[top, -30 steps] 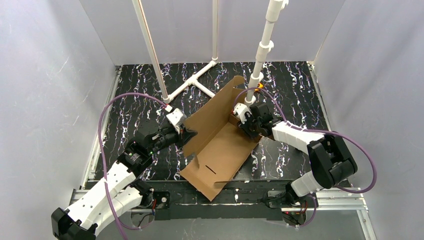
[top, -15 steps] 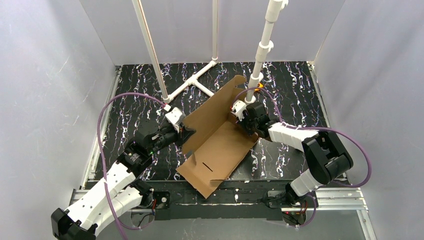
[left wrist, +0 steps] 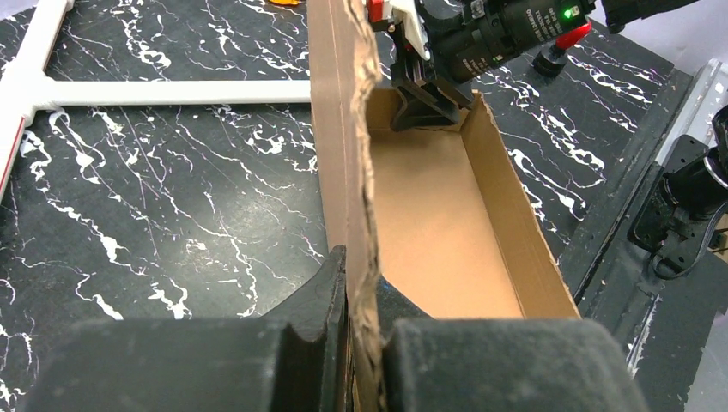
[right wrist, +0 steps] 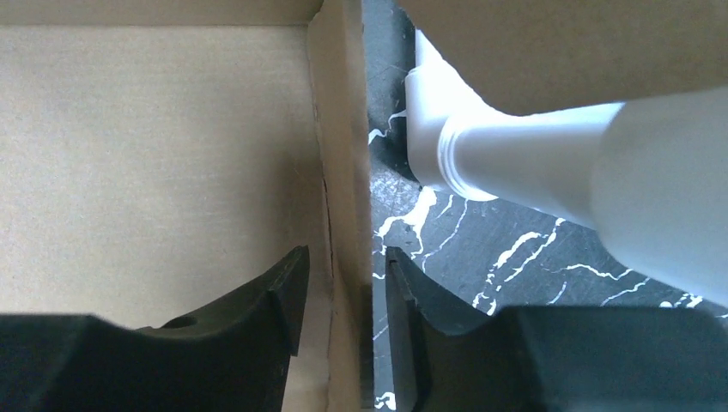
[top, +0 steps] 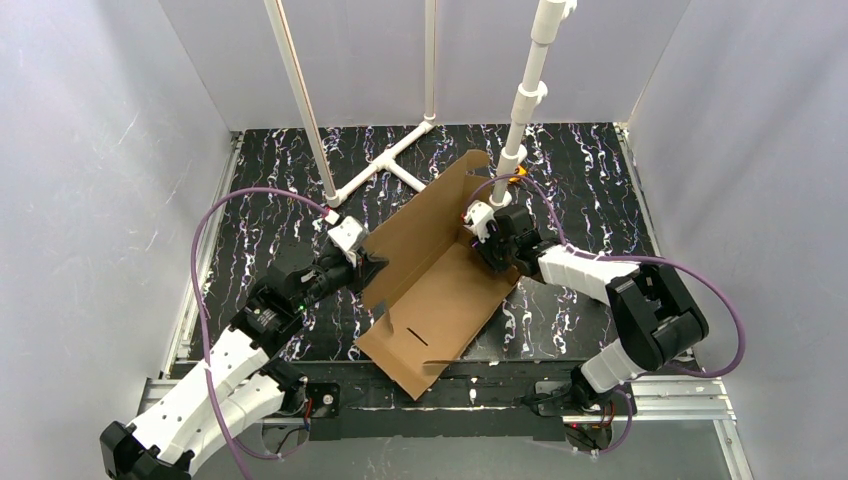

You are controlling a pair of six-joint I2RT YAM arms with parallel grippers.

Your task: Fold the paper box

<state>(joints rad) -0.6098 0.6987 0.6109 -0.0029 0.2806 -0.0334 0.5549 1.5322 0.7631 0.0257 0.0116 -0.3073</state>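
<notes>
From above, the paper box [top: 440,285] lies across the middle of the black marbled worktop [top: 270,190]. It runs on a slant from the near edge toward the middle of the far edge. Its base is flat and a long panel stands up along its left side. The left gripper [top: 370,268] meets that panel at its near end, and the right gripper [top: 488,248] sits at the box's far end beside the white pipe frame [top: 390,165].

On the left wrist, we see the left gripper [left wrist: 359,279] pinched tight on the top edge of the raised panel of the paper box [left wrist: 438,215]. The right gripper [left wrist: 425,107] is at the far end wall.

On the right wrist, the right gripper [right wrist: 343,266] straddles a thin upright wall of the paper box [right wrist: 154,146]. Its fingers [right wrist: 283,300] are parted, and a sliver of worktop shows between the wall and the other finger. A white pipe [right wrist: 532,163] lies just beyond.
</notes>
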